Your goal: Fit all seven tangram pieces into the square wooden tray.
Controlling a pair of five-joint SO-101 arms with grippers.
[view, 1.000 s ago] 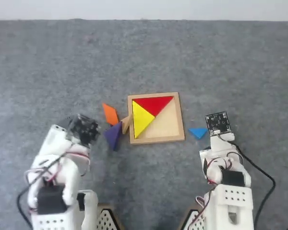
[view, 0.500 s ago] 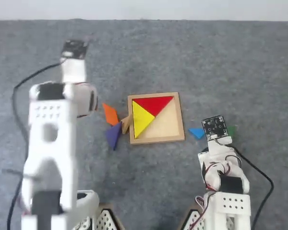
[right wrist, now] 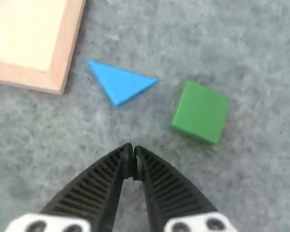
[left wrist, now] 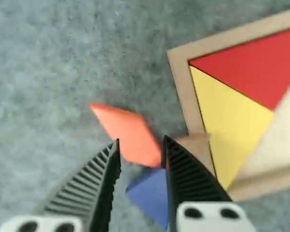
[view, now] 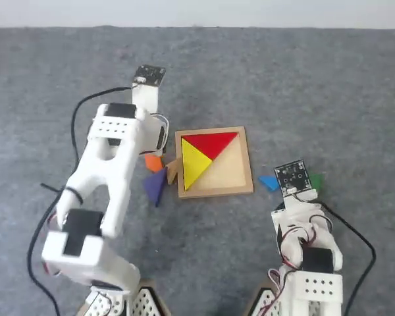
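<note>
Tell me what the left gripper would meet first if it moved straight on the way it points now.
Probably the orange piece: the left gripper has its jaws open on either side of one end, with nothing seen between. How far above it they hang is unclear.

Square wooden tray (view: 216,191): lies flat on the grey mat.

Red triangle (view: 212,143), yellow triangle (view: 194,163): both large and seated flat in the tray with their edges touching.

Orange parallelogram (left wrist: 128,133), purple triangle (view: 155,185), wood-coloured piece (left wrist: 195,145): clustered outside one rim, with the wood-coloured piece against that rim.

Blue triangle (right wrist: 120,82), green square (right wrist: 201,112): flat on the mat beyond the opposite rim, near each other but apart.
</note>
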